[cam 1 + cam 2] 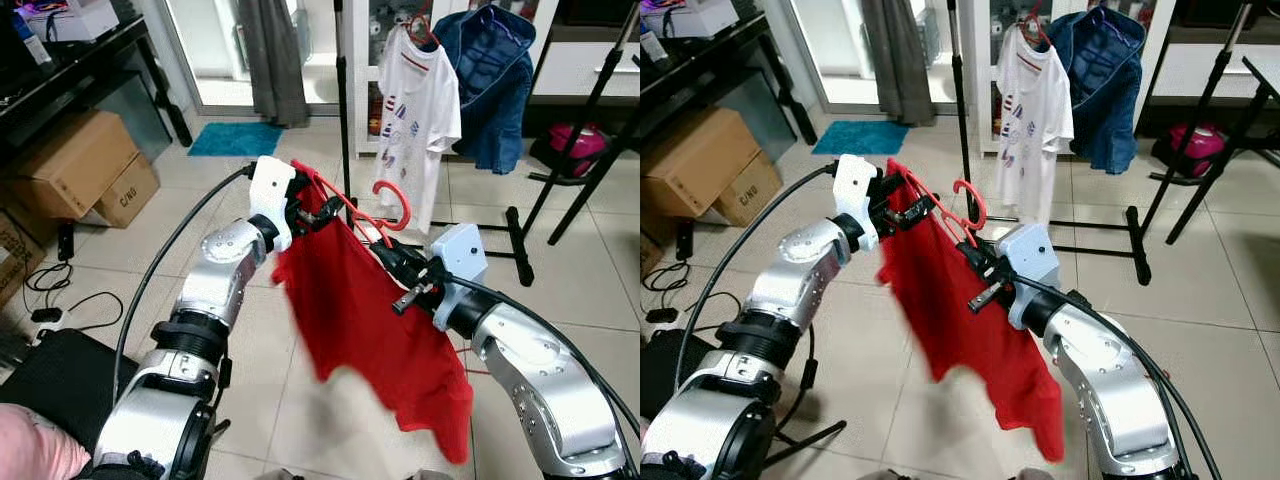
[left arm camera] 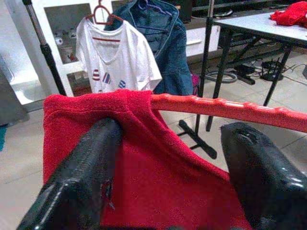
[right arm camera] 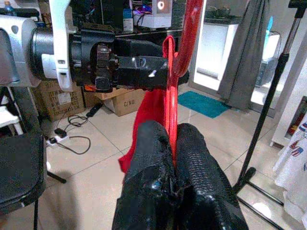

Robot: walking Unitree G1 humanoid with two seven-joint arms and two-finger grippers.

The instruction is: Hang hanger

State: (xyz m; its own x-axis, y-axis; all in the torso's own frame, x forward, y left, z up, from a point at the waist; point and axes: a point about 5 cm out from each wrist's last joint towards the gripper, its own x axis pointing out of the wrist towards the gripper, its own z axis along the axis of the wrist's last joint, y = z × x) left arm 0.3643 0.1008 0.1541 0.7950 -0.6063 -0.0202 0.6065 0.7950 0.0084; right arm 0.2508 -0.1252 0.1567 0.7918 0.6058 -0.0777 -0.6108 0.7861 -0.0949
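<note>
Red plastic hanger (image 1: 352, 208) carrying a red shirt (image 1: 370, 330) is held up in the air between the two arms, above the pale tiled floor (image 1: 300, 400), its hook (image 1: 395, 205) curling upward. The left claw (image 1: 312, 212) is open at one end of the hanger, black fingers (image 2: 81, 177) set wide apart by the cloth-covered bar. The right claw (image 1: 385, 250) is pinched tight on the hanger near the hook, fingers (image 3: 148, 158) pressed together around the thin red plastic. Beyond them stands a black clothes rack (image 1: 343, 110) with a white printed T-shirt (image 1: 418, 110) and a blue denim jacket (image 1: 495, 80) hanging on it.
</note>
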